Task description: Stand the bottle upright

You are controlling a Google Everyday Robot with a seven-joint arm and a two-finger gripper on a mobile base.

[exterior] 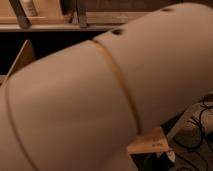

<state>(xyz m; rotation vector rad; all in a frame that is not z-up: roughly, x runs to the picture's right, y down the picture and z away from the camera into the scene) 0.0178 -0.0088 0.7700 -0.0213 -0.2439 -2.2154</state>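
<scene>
Since the robot's pale arm casing (100, 100) fills nearly the whole camera view, only slivers show around it: a slanted wooden panel (22, 59) at the left edge, a corner of the wooden table (150, 142) at lower right, and dark cables (197, 125) on the floor beyond. The bottle is hidden behind the arm. So is the gripper, and I cannot tell whether it is released or clenched. The risk is working blind, as an unseen reach could roll the bottle or push it off the table.
</scene>
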